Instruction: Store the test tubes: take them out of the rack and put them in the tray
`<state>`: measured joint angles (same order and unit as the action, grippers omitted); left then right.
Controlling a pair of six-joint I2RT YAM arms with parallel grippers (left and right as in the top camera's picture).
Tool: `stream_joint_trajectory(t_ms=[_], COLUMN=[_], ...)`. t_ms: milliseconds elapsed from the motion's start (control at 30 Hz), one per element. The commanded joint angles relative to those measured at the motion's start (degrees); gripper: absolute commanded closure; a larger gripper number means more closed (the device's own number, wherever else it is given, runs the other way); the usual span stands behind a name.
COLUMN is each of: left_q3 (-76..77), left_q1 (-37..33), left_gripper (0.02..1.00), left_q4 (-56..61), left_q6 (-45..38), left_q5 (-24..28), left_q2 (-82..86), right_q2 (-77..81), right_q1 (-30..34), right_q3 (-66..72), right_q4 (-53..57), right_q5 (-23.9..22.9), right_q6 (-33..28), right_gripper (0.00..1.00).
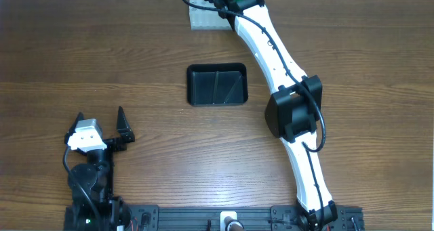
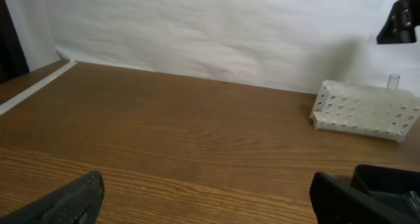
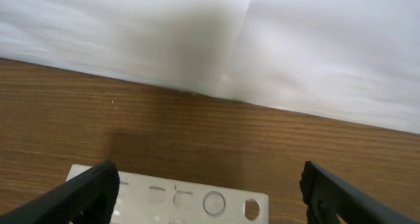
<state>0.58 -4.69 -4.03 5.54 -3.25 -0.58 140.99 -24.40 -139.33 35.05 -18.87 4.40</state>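
Fetching a tube (image 2: pixel 393 81) seems in hand: the right pincer (image 3: pixel 209 179), wide open and empty above the rack (image 3: pixel 147 190), must lower around it and close.

a wooden table (image 1: pixel 102 55) with brown grain running left to right spans the whole top view. in the left wrist view a white backdrop (image 2: pixel 197 27) rises behind the table's far edge, across the upper half of the frame. a pale strip of tape (image 2: pixel 33 89) lies on the wood at the left of that frame, and a dark panel (image 2: pixel 10 33) stands at the upper left.
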Motion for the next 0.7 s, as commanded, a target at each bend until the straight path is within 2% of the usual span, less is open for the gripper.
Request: stream_joint_trajectory(t_ms=[33,400,533,700], left_q3=[-0.24,-0.24,-0.24,-0.24], left_q1=[-0.42,-0.42,-0.42,-0.42], left_gripper=[0.020,0.020,0.023,0.020], left_q4=[0.09,0.09,0.09,0.09], left_q6=[-0.66,-0.66,-0.66,-0.66], left_q5=[0.17,0.17,0.17,0.17], left_q2=[0.42,0.42,0.42,0.42], right_q2=[2.21,6.51,7.28,7.87], right_q1=[0.37,0.33,0.48,0.85], right_q3=[2.91,3.26,3.26,3.26], right_q4=[-2.10,-5.73,-5.90,-6.19], right_q5=[-0.48,-0.76,-3.21,-3.30], right_q6=[0.90,1.38,5.31,7.39], right_gripper=[0.095,0.093,0.106,0.123])
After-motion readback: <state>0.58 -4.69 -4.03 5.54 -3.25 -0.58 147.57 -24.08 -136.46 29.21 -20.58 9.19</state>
